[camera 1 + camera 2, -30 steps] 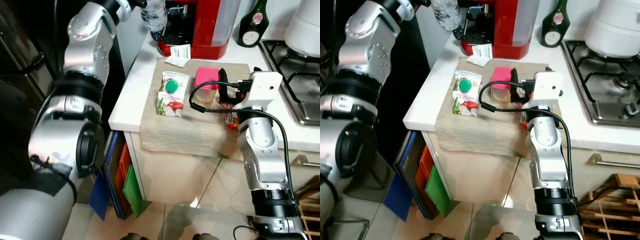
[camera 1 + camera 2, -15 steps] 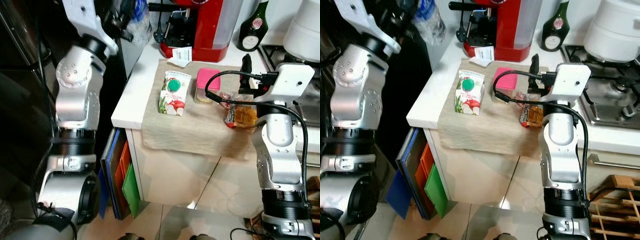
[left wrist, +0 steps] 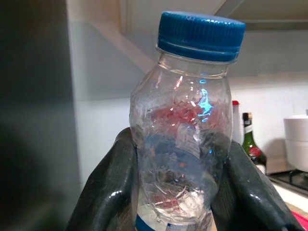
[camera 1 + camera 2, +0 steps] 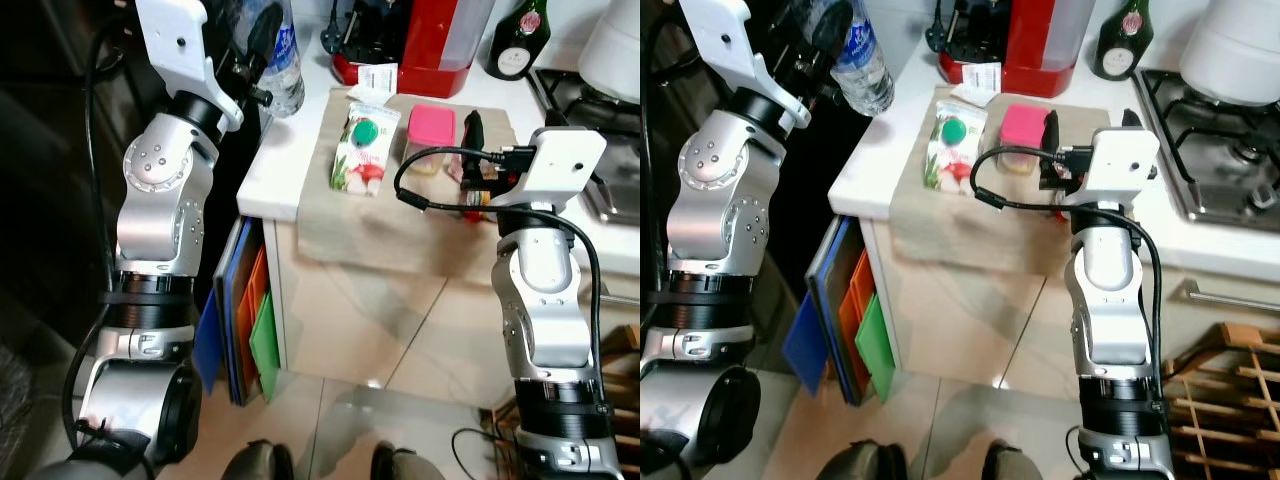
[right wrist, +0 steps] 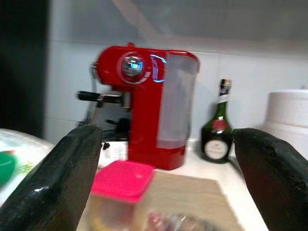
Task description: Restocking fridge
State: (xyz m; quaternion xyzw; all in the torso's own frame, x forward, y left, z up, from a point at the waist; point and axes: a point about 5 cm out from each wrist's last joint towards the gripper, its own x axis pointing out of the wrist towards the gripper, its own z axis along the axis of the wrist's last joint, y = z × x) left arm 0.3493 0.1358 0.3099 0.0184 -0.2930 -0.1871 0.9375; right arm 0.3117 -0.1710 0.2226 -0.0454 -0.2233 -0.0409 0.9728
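Left end effector [image 3: 178, 192] is clamped on a clear water bottle [image 3: 185, 139] held raised beside the table [image 4: 285, 170] edge, while right end effector [image 5: 163, 183], fingers spread wide, hovers just short of the pink-lidded container [image 5: 124, 180].

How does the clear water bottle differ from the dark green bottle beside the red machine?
The water bottle is clear plastic with a blue cap; the dark green bottle is opaque dark glass with a round label. The water bottle is held off the counter, clamped in the left tool; the dark green bottle stands on the counter by the red machine, untouched. The right tool is open and holds nothing. Both bottles are upright.
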